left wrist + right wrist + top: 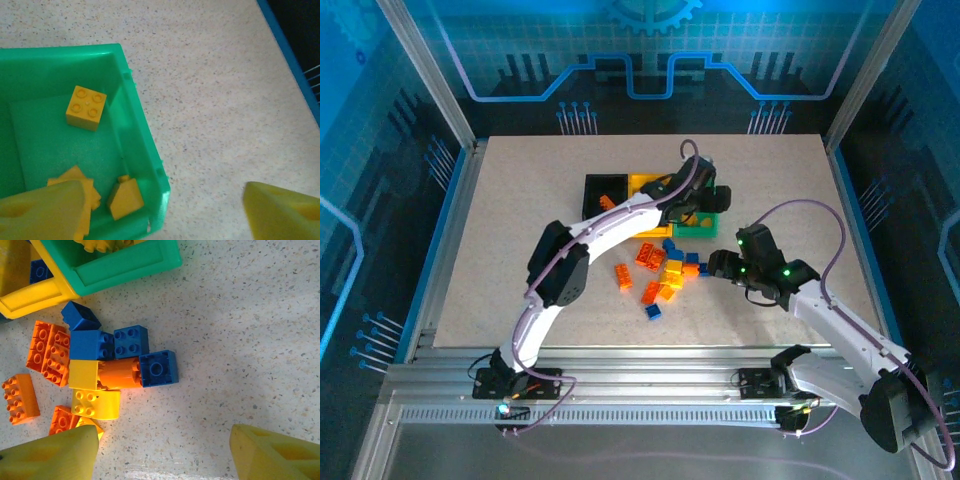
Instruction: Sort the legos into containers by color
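Three containers stand in a row: black (603, 186), yellow (642, 184) and green (696, 232). My left gripper (706, 206) hovers over the green bin's right corner (150, 165), open and empty (162, 210). Inside that bin lie yellow legos: a square one (86, 107), a sloped one (125, 199) and one partly under my left finger (42, 210). My right gripper (708, 265) hangs open (162, 450) over bare table just right of the loose pile (665, 272). Nearest it are a blue brick (157, 368), an orange one (119, 374) and a yellow one (96, 404).
The pile also holds more blue bricks (91, 344) and orange bricks (48, 352), (20, 398). A blue brick (39, 271) lies in the yellow bin (30, 297). One blue brick (653, 312) sits apart near the front. Aluminium posts (430, 70) frame the table.
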Robot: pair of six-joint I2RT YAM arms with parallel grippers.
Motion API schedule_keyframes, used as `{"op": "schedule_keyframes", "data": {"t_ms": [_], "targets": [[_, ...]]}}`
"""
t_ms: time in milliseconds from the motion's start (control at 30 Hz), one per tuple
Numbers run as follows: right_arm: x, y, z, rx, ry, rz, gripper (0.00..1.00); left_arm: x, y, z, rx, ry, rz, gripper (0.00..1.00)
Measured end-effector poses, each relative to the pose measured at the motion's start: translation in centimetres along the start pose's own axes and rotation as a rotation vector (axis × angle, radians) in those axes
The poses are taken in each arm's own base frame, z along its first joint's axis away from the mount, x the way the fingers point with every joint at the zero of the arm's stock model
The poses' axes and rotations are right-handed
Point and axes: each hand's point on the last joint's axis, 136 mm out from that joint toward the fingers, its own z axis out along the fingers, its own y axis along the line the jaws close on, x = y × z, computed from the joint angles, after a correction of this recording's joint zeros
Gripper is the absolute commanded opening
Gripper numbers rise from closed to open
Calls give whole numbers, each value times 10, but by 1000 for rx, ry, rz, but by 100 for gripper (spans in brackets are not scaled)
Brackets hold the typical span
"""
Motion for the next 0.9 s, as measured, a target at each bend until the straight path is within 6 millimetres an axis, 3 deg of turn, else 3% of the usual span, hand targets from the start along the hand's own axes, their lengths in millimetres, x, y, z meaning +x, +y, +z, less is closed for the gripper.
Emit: {"op": "schedule_keyframes", "data": {"t_ms": [67, 300, 333, 500, 633, 767, 900], "targets": [[1, 1, 0, -7, 6, -3, 73, -2, -3, -20, 26, -10, -11, 99], [7, 15, 9, -64, 54, -37, 73, -21, -14, -124, 167, -157, -48, 99], [8, 18, 11, -71, 60, -47, 72, -16, -10, -138, 182, -175, -55, 99], [28, 54, 24, -125, 134, -167, 71, 32, 43, -190, 123, -194, -89, 99], [36, 83, 30, -160, 162, -242, 70, 71, 94, -205, 13, -195, -126, 99], [48, 122, 45, -189, 205, -328, 72, 118, 167, -228, -146, -186, -208, 99], [62, 158, 65, -196, 240, -406, 72, 136, 204, -251, -222, -225, -276, 99]]}}
